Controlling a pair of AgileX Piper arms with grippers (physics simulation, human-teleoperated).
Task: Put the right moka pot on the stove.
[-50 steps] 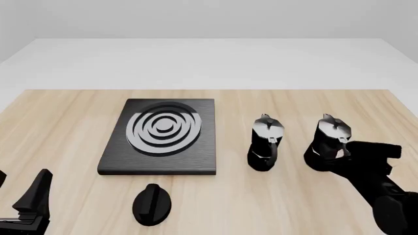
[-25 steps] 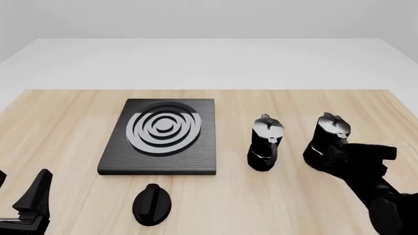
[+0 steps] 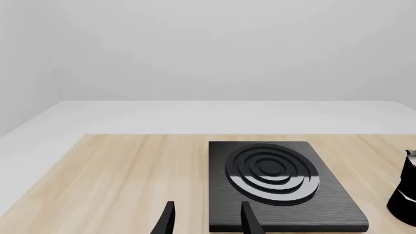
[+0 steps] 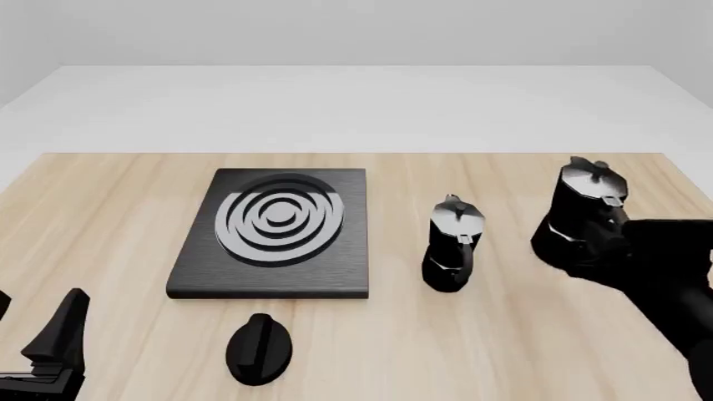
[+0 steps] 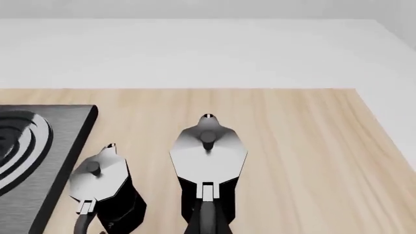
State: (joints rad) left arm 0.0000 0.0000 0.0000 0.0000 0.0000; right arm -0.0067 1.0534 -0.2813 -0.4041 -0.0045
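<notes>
Right moka pot [image 4: 582, 219] gripped by right claw [image 4: 602, 242], front view; left claw [image 3: 204, 222] parted, empty.

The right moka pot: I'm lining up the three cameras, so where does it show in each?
Front view: the right moka pot is at the right, raised and tilted at the right gripper.
Right wrist view: low centre, grey lid up.
Left wrist view: not in it; the pot at that picture's edge can't be identified.
Shared landmark: the stove.
</notes>
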